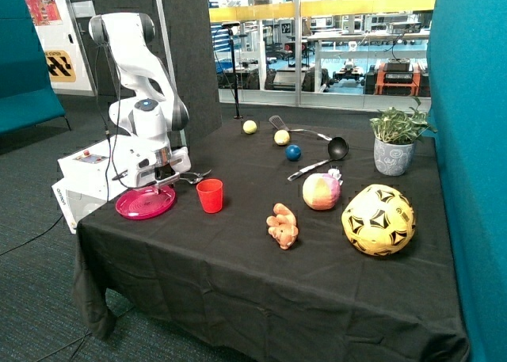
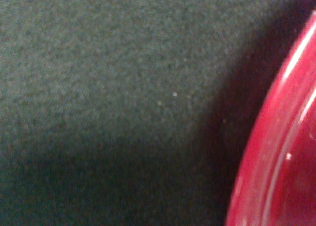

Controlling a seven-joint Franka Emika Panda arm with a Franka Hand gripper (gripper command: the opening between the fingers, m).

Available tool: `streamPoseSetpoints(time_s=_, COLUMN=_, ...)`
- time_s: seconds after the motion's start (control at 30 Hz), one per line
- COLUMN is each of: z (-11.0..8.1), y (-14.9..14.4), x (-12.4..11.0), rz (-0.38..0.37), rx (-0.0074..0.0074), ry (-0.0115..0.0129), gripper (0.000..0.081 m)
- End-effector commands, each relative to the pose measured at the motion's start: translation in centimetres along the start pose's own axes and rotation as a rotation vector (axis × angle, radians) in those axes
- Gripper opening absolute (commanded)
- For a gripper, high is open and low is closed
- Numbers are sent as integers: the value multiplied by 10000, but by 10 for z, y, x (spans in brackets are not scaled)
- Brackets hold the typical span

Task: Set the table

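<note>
The table [image 1: 238,283] is covered with a black cloth. A pink plate [image 1: 145,203] lies flat at its corner closest to the white robot base. My gripper [image 1: 164,180] is down at the plate's far rim, right over it. In the wrist view the plate's rim [image 2: 281,152] fills one side and the black cloth [image 2: 108,87] the other. A red cup [image 1: 210,196] stands upright just beside the plate. A metal fork or similar utensil [image 1: 194,177] lies behind the cup, close to the gripper.
Further along the cloth lie a black ladle [image 1: 326,156], a spatula [image 1: 295,128], two yellow balls [image 1: 281,137], a blue ball [image 1: 293,152], a plush toy [image 1: 283,225], a pink-yellow ball [image 1: 321,191], a yellow football [image 1: 378,219] and a potted plant [image 1: 394,140].
</note>
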State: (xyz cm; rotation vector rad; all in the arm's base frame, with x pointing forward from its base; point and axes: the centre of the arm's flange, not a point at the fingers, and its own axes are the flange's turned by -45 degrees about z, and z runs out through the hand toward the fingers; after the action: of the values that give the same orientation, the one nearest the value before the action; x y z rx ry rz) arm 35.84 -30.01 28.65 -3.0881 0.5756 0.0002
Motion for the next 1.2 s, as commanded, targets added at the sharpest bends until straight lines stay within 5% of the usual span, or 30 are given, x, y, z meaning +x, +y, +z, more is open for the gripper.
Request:
streamPoseSetpoints(time_s=0.0, z=2, y=-4, x=3, rz=-203, rx=-2, ry=2, gripper=382)
streamPoseSetpoints(time_s=0.47, z=-4, y=-31, x=7, rz=-692, rx=-2, ry=2, gripper=383)
streamPoseSetpoints(time_s=1.17, z=14, y=-38, x=2, rz=-716, rx=-2, ry=2, gripper=381)
